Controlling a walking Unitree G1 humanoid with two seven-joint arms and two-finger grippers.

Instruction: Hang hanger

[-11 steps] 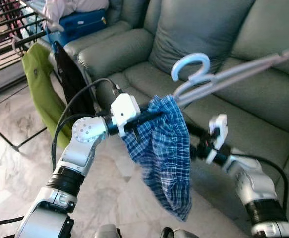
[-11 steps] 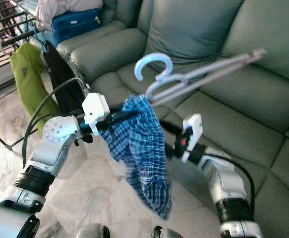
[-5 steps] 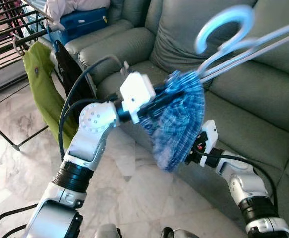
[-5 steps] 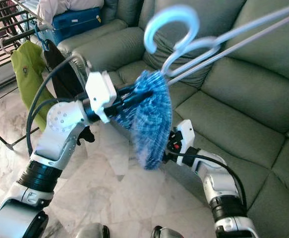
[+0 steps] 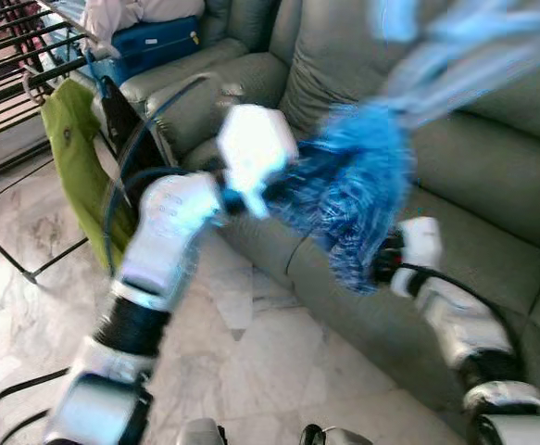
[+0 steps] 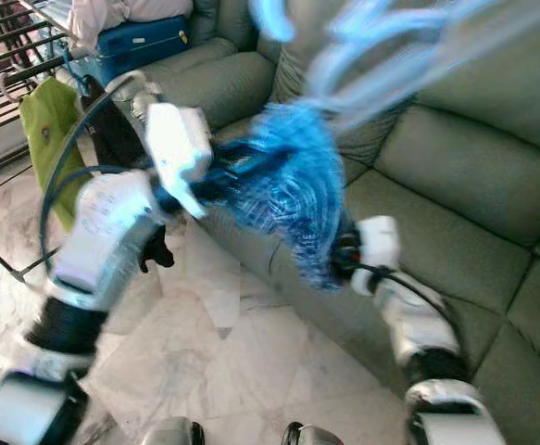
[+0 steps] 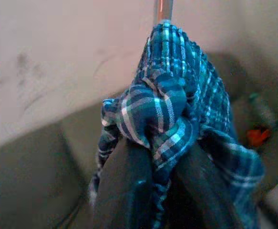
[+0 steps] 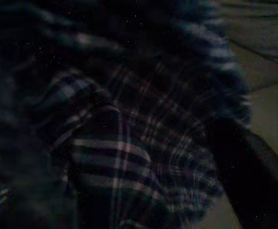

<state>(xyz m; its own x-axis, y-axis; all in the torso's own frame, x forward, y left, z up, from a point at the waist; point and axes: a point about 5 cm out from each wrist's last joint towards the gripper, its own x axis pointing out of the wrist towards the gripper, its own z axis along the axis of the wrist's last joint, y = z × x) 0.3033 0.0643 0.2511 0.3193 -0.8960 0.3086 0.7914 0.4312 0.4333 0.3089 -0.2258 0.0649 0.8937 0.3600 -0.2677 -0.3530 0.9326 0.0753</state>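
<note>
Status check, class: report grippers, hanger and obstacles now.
Left gripper shut on blue plaid cloth. Pale blue plastic hanger blurred, raised over grey sofa. Right gripper behind cloth.

Both arms are up in front of the body and pretty motion-blurred. The left arm (image 5: pixel 158 269) rises from the lower left, bends at the elbow and reaches across toward the middle, wrist box tilted — its left gripper (image 7: pixel 153 186) is clamped, both black fingers pinched tight with blue plaid cloth (image 7: pixel 172 119) bunched between and over them. The right arm (image 5: pixel 455 320) comes up from the lower right, forearm angled inward, white wrist housing facing up. The right gripper (image 5: pixel 381 264) is buried against the cloth — can't make out its fingers.
</note>
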